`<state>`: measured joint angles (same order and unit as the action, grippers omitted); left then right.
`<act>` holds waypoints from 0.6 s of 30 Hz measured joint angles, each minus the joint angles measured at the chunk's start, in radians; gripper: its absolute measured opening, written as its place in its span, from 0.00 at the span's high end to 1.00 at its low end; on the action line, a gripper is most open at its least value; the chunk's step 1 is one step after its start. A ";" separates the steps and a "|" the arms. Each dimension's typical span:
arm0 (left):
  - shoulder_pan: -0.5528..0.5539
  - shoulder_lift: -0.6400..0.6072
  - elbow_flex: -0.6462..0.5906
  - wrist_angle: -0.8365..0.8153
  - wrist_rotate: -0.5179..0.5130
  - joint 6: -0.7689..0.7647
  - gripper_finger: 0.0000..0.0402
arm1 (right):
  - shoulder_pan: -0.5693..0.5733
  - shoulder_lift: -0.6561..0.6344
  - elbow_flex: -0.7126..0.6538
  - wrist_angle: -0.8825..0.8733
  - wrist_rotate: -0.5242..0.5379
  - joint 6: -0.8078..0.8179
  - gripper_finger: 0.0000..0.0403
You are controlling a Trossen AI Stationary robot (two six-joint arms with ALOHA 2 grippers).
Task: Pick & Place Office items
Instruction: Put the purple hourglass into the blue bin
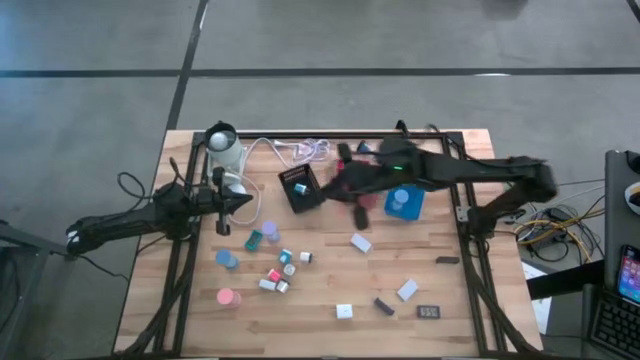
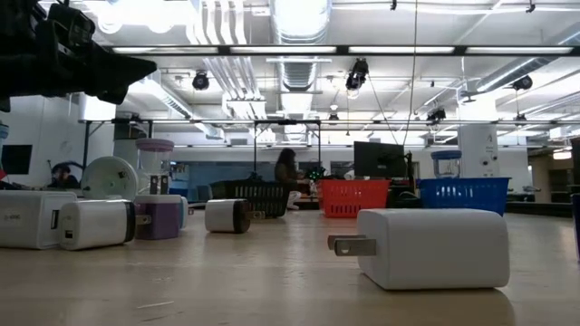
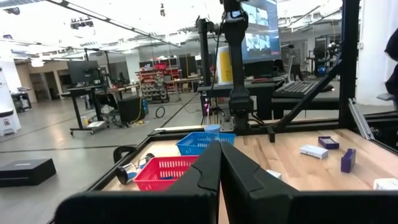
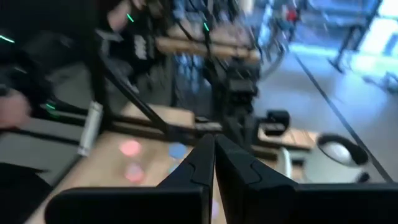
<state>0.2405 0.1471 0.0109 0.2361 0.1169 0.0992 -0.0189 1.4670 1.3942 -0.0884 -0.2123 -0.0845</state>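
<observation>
The right gripper (image 1: 357,212) hung clenched and empty just beside the red tray (image 1: 345,180), at the desk's (image 1: 470,300) twelve o'clock. The left gripper (image 1: 243,203) waited clenched at nine. The office items (image 1: 278,268) lay scattered toward six: probably light, hard, slippery blocks and rolls, best pinched across flat sides. Open room lay toward four o'clock.

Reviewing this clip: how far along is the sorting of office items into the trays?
Early. Done: one item sits in each tray, such as the blue roll in the blue tray. In hand: nothing; the right pincer is shut and empty by the red tray, the left pincer shut and empty. Left: most items, such as the pink roll and white block, lie on the table.
</observation>
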 joint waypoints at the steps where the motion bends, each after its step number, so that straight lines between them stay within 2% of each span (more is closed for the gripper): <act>1: 0.000 0.000 0.000 0.000 0.000 0.001 0.99 | 0.000 -0.042 -0.054 0.040 -0.005 0.005 0.98; 9: 0.000 0.000 0.000 0.002 -0.002 0.000 0.97 | 0.002 -0.335 -0.450 0.297 -0.006 0.068 0.98; 18: 0.000 0.000 0.000 0.002 -0.003 -0.002 0.97 | 0.001 -0.578 -0.844 0.594 0.002 0.078 0.98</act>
<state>0.2405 0.1471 0.0109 0.2386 0.1143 0.0973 -0.0177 0.8890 0.5503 0.5055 -0.2100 -0.0067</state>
